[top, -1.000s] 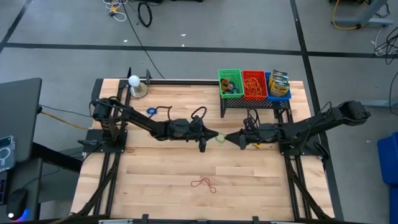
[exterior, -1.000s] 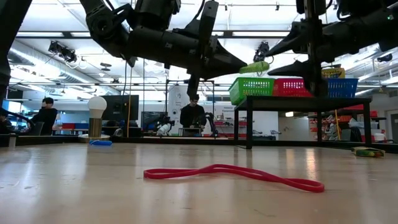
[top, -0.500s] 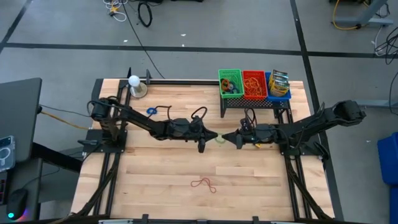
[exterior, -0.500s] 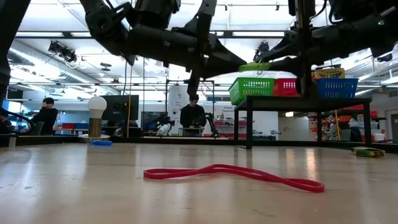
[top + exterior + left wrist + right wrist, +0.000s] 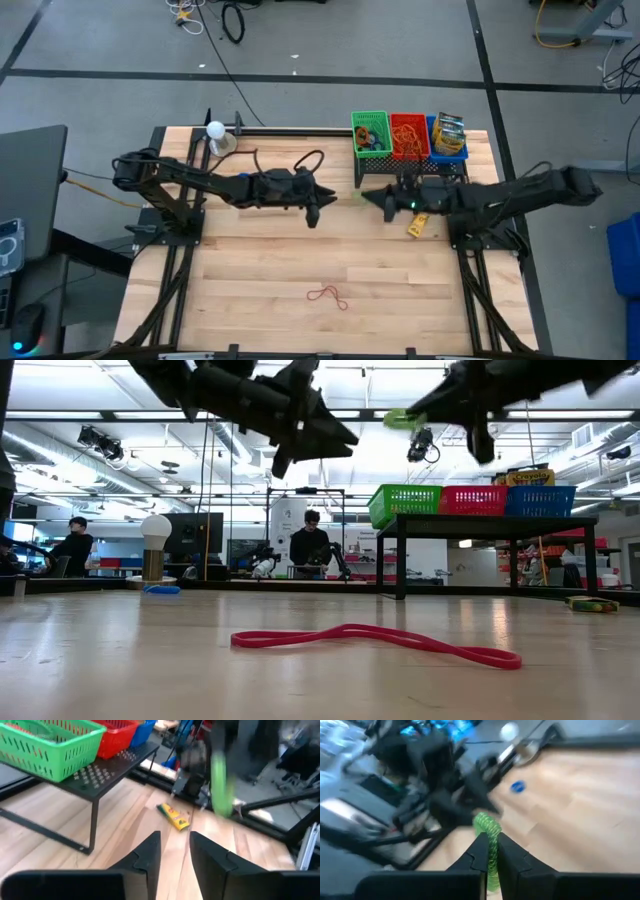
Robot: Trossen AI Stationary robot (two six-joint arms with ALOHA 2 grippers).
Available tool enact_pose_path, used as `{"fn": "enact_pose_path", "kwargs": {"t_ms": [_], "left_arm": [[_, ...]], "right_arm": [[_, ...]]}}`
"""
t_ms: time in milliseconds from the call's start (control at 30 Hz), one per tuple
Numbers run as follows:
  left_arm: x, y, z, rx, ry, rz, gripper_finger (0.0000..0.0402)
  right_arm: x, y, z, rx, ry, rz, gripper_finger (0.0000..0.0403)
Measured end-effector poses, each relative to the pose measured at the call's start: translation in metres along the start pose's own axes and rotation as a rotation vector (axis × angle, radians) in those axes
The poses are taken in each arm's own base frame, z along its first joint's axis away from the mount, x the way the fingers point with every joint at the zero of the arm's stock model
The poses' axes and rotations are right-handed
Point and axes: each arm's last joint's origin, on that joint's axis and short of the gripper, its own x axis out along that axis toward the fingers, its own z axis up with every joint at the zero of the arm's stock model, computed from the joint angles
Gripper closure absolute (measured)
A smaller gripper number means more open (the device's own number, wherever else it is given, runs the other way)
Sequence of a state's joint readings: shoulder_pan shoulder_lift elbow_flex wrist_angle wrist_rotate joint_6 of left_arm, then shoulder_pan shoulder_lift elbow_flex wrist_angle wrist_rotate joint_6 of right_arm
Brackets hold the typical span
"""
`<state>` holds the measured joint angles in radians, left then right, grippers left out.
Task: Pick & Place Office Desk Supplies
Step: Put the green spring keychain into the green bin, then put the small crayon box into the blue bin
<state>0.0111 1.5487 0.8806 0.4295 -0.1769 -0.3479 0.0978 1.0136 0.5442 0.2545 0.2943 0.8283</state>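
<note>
Right wrist view: my right gripper (image 5: 490,851) is pinched tight on the green band (image 5: 487,827), held high mid-table (bound for the green basket (image 5: 370,133), I judge). My left gripper (image 5: 174,850) hovers just left, fingers parted, empty.

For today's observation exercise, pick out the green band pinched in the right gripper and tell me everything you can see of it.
The green band is a thin light-green loop, rubbery-looking, with a ribbed, coiled surface in the right wrist view. The right gripper is shut on it, a curved end sticking out past the fingertips. It hangs high above the wooden table, near the basket shelf, and touches nothing else. The left gripper stands apart from it.
</note>
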Motion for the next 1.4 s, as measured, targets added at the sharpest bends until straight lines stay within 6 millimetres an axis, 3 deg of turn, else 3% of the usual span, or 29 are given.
{"fn": "enact_pose_path", "kwargs": {"t_ms": [100, 267, 367, 500, 700, 933, 1067, 1167, 1400], "left_arm": [[-0.001, 0.008, -0.008, 0.003, 0.010, 0.007, 0.0318], [-0.012, 0.029, -0.038, -0.087, -0.055, -0.017, 0.0379], [-0.022, 0.036, -0.053, -0.147, -0.107, -0.034, 0.0395], [-0.031, 0.042, -0.064, -0.197, -0.129, -0.006, 0.0392], [-0.032, 0.043, -0.067, -0.210, -0.122, 0.002, 0.0392], [-0.032, 0.044, -0.068, -0.193, -0.109, 0.010, 0.0392], [-0.032, 0.044, -0.069, -0.177, -0.103, 0.012, 0.0392], [-0.032, 0.044, -0.069, -0.170, -0.099, 0.015, 0.0392], [-0.032, 0.040, -0.069, -0.162, -0.091, -0.050, 0.0392]], "right_arm": [[-0.003, 0.010, 0.034, -0.076, -0.006, -0.100, 0.0383], [-0.011, 0.013, 0.096, -0.174, 0.000, -0.335, 0.0383], [-0.010, 0.003, 0.127, -0.200, 0.006, -0.469, 0.0383], [0.009, -0.027, 0.153, -0.193, 0.062, -0.585, 0.0383], [0.039, -0.064, 0.161, -0.194, 0.161, -0.672, 0.0368], [0.046, -0.069, 0.164, -0.198, 0.174, -0.723, 0.0260], [0.039, -0.058, 0.174, -0.217, 0.143, -0.706, 0.0215], [0.026, -0.043, 0.183, -0.276, 0.160, -0.698, 0.0209], [-0.017, 0.007, 0.174, -0.539, 0.366, -0.584, 0.0277]]}}
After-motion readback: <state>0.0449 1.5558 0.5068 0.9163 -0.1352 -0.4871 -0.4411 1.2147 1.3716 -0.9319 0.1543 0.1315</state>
